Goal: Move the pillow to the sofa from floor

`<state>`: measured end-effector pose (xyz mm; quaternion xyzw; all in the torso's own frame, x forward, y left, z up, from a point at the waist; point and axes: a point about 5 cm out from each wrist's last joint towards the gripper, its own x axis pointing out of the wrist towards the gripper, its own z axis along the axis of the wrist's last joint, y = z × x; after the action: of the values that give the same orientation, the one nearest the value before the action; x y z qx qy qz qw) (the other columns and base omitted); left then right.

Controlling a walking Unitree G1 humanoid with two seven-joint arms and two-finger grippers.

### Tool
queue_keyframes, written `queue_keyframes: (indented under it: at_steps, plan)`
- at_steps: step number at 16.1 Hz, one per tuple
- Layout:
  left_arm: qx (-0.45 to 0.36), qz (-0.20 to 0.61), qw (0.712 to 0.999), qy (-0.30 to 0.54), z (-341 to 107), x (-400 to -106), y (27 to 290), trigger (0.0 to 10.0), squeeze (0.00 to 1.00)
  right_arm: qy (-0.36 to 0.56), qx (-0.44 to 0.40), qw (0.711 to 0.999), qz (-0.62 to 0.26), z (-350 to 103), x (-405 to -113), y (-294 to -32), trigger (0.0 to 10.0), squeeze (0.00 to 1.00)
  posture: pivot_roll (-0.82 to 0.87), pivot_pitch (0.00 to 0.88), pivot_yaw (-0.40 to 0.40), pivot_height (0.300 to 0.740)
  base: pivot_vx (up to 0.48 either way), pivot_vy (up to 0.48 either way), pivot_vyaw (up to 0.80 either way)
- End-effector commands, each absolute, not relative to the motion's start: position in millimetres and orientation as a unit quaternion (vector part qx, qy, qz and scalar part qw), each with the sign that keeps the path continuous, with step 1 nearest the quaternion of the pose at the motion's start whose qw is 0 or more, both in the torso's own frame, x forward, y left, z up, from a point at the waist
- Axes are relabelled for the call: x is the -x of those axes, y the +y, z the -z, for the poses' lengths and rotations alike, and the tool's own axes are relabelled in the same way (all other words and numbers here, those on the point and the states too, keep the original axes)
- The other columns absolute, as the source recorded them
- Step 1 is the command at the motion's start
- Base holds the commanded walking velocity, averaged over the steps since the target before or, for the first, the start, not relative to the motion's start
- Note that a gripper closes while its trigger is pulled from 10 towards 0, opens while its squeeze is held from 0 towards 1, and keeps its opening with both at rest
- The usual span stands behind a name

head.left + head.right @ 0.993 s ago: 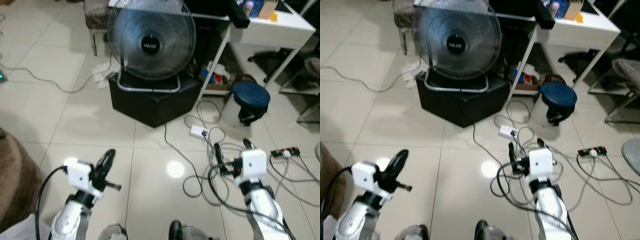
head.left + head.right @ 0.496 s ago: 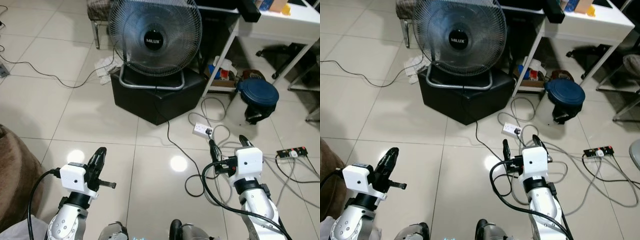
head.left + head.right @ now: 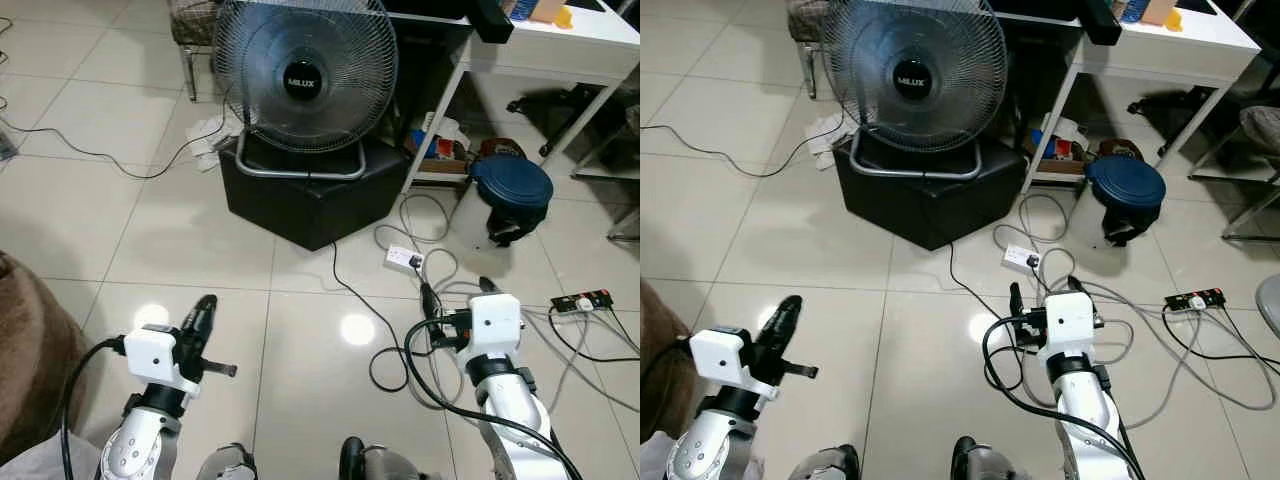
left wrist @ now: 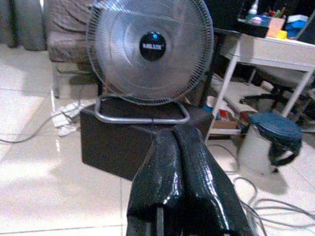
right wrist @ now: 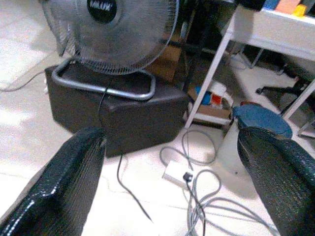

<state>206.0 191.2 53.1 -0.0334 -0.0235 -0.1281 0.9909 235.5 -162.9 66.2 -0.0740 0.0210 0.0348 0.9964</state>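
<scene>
- Left eye view: no pillow recognisable anywhere on the glossy cream tiled floor (image 3: 130, 230); fetching and carrying judged not yet begun.
- Left gripper (image 4: 179, 162) clenched on nothing; right gripper (image 5: 172, 167) spread wide, empty.
- Brown plush mass (image 3: 25, 360) at far left, possibly the sofa, cannot tell.
- Ahead: round silver wire-cage fan (image 3: 305, 75) on black box (image 3: 310, 195), white desk (image 3: 560, 45), blue-lidded bin (image 3: 508, 195).
- Tangled grey cables (image 3: 440, 340) underfoot, a likely snag.

Both arms reach forward low, left tool (image 4: 182, 162) with fingers pressed together, right tool (image 5: 167, 172) spread wide
</scene>
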Motion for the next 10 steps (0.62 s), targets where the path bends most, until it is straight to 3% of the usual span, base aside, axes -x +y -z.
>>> queue_keyframes:
  at_steps: [1, 4, 6, 9, 10]
  plan:
    - [0.048, 0.173, 0.983, 0.032, -43, -201, 184, 10.0, 0.0, 0.052, 0.088, 0.994, -0.049, -56, -233, -161, 10.0, 0.0, 0.09, 0.175, -0.079, 0.74, 0.0, 0.0, 0.0]
    - [0.089, 0.155, 0.98, 0.091, -33, -195, 182, 10.0, 0.0, 0.06, 0.082, 0.994, -0.041, -53, -232, -166, 10.0, 0.0, 0.09, 0.172, -0.088, 0.74, 0.0, 0.0, 0.0]
    - [0.046, 0.164, 0.982, 0.084, -38, -196, 185, 10.0, 0.0, 0.069, 0.084, 0.993, -0.039, -49, -232, -167, 10.0, 0.0, 0.09, 0.167, -0.089, 0.74, 0.0, 0.0, 0.0]
    - [0.044, 0.169, 0.981, 0.082, -41, -197, 185, 10.0, 0.0, 0.071, 0.088, 0.992, -0.05, -48, -234, -166, 10.0, 0.0, 0.09, 0.159, -0.091, 0.74, 0.0, 0.0, 0.0]
    - [0.041, 0.173, 0.981, 0.083, -41, -198, 184, 10.0, 0.0, 0.071, 0.089, 0.992, -0.055, -48, -235, -165, 10.0, 0.0, 0.09, 0.159, -0.091, 0.74, 0.0, 0.0, 0.79]
